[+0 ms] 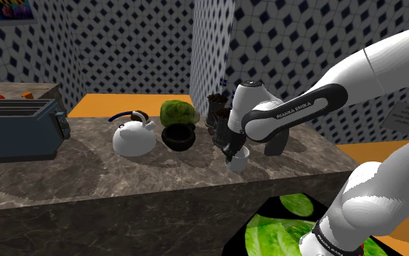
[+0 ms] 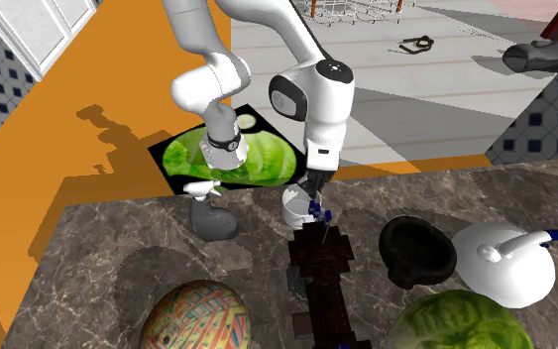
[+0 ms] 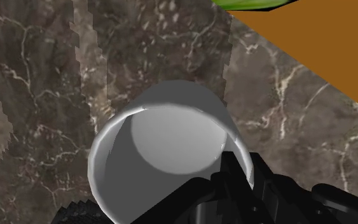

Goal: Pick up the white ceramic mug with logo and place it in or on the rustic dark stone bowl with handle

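Note:
A plain white mug (image 1: 238,160) stands near the marble counter's front edge, and I make out no logo on it. My black gripper (image 1: 232,150) comes down on it from above. In the wrist view the two fingers are at the lower right of the mug's rim, and I cannot tell whether my gripper (image 3: 155,186) is shut on it. Whether the mug touches the counter I cannot tell. The dark bowl (image 1: 178,137) lies to the shoulder view's left of the mug. In the second exterior view the mug (image 2: 293,205), gripper (image 2: 312,209) and bowl (image 2: 417,251) all show.
A white kettle (image 1: 134,137) stands beside the bowl, with a green cabbage-like lump (image 1: 179,112) behind it. A dark rack (image 2: 321,266) is close to the mug. A toaster (image 1: 17,129) sits far left; a colourful ball (image 2: 197,315) is on the counter. The counter edge (image 1: 195,190) is near.

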